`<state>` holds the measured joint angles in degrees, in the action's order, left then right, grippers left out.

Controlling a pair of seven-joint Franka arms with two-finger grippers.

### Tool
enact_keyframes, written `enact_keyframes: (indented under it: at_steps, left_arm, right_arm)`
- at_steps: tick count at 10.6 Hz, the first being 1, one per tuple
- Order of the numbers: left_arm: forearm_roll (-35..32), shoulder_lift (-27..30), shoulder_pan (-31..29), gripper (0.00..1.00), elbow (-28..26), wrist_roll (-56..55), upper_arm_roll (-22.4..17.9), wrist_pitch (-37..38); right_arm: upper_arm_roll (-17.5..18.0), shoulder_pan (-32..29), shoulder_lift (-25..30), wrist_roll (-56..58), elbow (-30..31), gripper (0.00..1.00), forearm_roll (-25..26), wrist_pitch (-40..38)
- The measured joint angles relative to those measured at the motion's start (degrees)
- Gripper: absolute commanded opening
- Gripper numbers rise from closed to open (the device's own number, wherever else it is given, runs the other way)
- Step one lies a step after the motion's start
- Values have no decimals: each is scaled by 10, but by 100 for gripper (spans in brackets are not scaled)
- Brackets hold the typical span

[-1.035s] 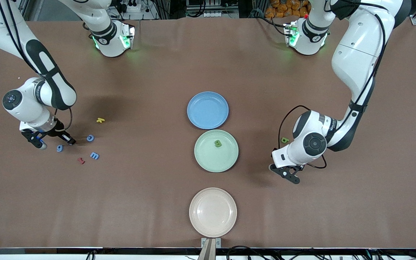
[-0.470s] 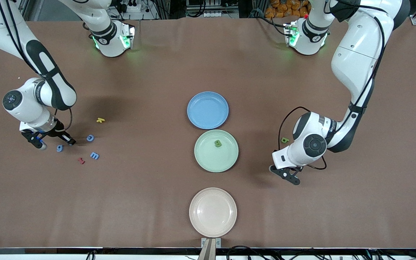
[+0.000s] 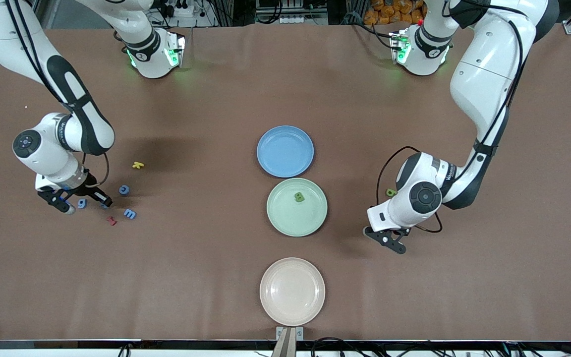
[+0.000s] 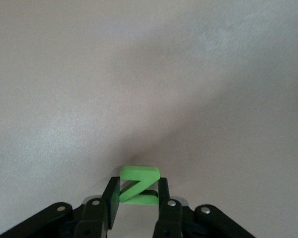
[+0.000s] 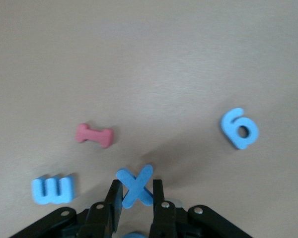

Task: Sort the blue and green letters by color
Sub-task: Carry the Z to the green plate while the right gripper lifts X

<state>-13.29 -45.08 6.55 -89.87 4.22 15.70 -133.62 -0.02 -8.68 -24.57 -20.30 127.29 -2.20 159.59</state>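
My left gripper (image 4: 139, 192) is shut on a bright green letter Z (image 4: 139, 175), low over the bare table. In the front view this left gripper (image 3: 397, 248) sits between the green plate (image 3: 285, 218) and the left arm's end. A green letter (image 3: 299, 197) lies in that plate; another green letter (image 3: 391, 192) lies beside the left arm. My right gripper (image 5: 135, 194) is shut on a blue X (image 5: 135, 184). The right gripper (image 3: 104, 203) hangs among loose blue letters: g (image 3: 82, 203), c (image 3: 124, 189) and m (image 3: 130, 213). The blue plate (image 3: 285, 151) holds nothing.
A dark red letter (image 3: 111, 220) and a yellow letter (image 3: 138, 164) lie near the blue letters at the right arm's end. A pink plate (image 3: 292, 291) stands nearest the front camera, in line with the other two plates.
The left gripper has closed on the green Z and shifted slightly toward the green plate. The right arm has moved a little toward the table's middle, still shut on the blue X.
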Motion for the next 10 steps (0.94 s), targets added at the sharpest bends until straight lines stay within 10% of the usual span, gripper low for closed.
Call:
enact_keyframes:
  at_steps: [10]
  left_arm:
    - [0, 15, 100, 0, 15, -267, 56, -1]
  right_arm:
    - [3, 151, 40, -11, -107, 17, 0, -269]
